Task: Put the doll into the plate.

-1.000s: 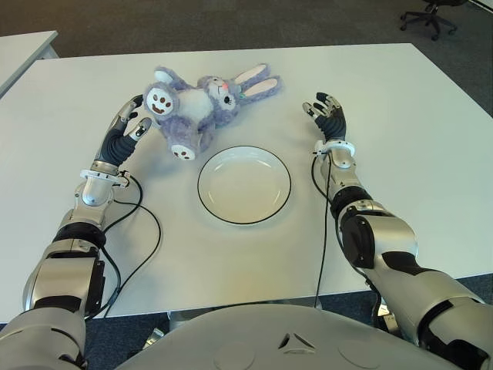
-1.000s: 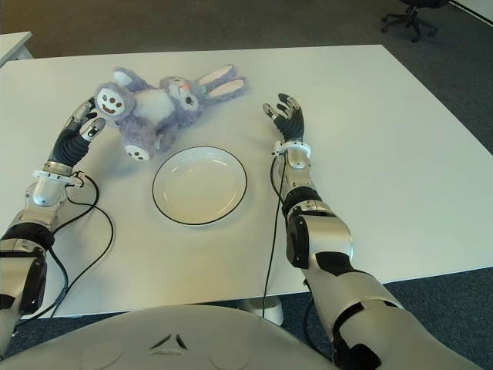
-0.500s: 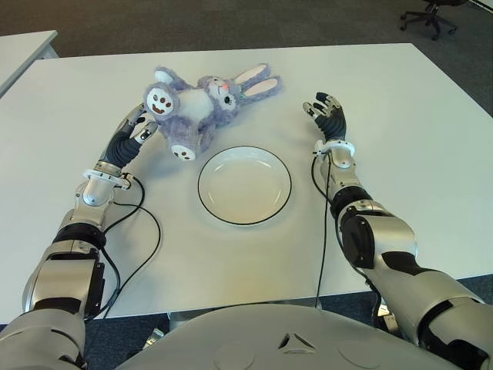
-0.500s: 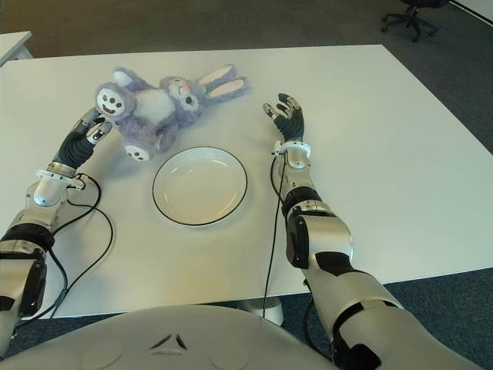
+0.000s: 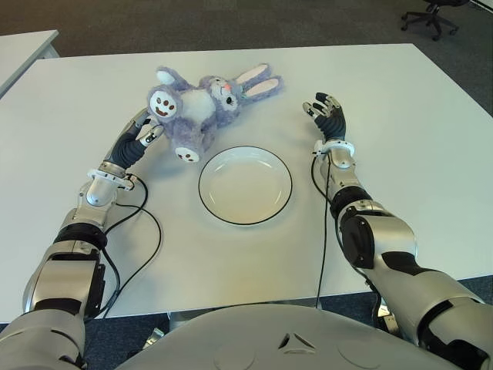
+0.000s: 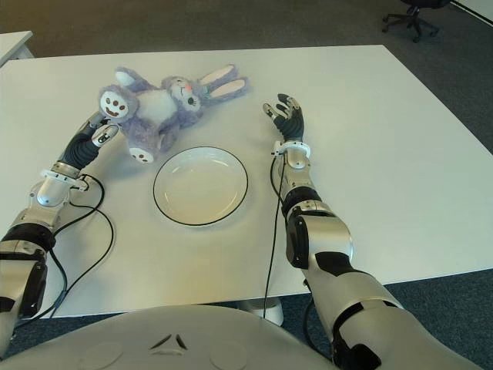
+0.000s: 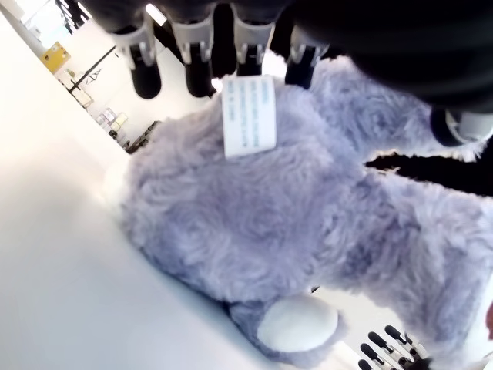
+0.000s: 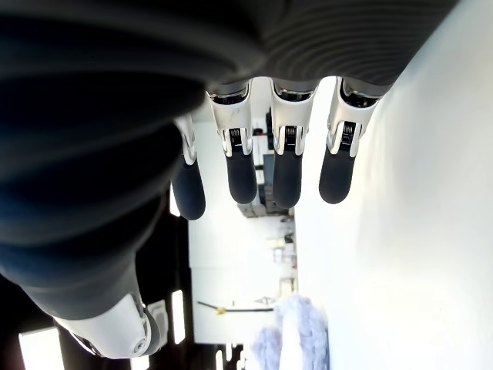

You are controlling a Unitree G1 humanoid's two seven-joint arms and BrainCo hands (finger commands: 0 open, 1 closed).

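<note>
Reaching in from left, left hand (image 5: 143,132) is set against lower body of doll (image 5: 202,104), fingers (image 7: 195,58) extended over plush, not closed round it; position judged as lead-in to grasp. Doll is lying on table (image 5: 431,139), just beyond plate (image 5: 245,185), near rim, not inside. Plate is left bare, centred between arms to receive doll. Right hand (image 5: 327,114) is held right of plate, fingers spread, nothing grasped. Count: one doll, one plate, two hands.

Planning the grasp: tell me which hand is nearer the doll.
Left. The left hand is right against the doll, at its leg on the robot's left side, fingers open. The right hand shows well off to the doll's right, open.
</note>
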